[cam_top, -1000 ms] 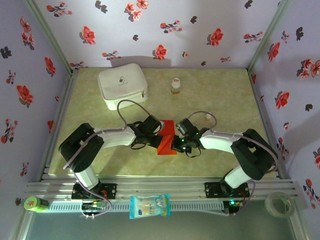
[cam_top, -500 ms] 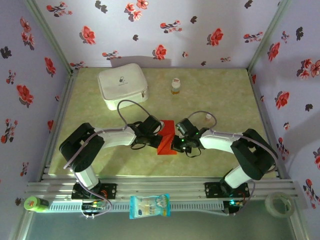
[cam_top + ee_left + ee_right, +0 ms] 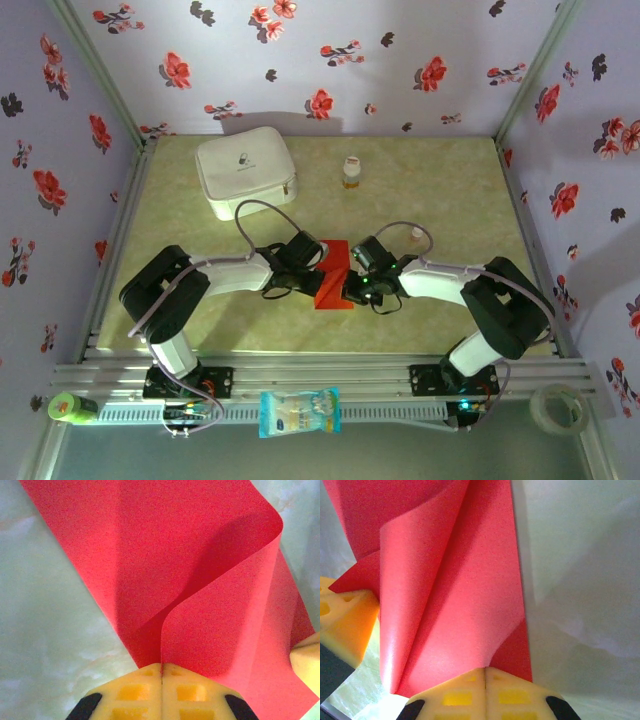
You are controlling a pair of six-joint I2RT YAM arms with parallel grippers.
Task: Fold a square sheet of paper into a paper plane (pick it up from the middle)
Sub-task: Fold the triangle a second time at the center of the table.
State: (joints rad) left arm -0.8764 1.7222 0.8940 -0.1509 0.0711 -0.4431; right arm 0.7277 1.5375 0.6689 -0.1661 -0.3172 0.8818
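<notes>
The square sheet of paper (image 3: 336, 274) is bright red and lies mid-table between both arms, one half curling up over the other. My left gripper (image 3: 317, 267) is shut on its left edge. In the left wrist view the yellow pads (image 3: 135, 692) of the left gripper (image 3: 162, 667) pinch the paper (image 3: 200, 575) where the raised flap bends. My right gripper (image 3: 351, 286) is shut on the right edge. The right wrist view has the right gripper (image 3: 485, 671) clamping the paper (image 3: 460, 580), with a left pad (image 3: 345, 620) beside it. The paper plane is not finished yet.
A white zip case (image 3: 246, 170) sits at the back left and a small bottle (image 3: 351, 172) at the back middle. Another small bottle (image 3: 417, 234) stands just behind the right arm. A snack packet (image 3: 299, 412) and a tape roll (image 3: 558, 408) lie by the front rail.
</notes>
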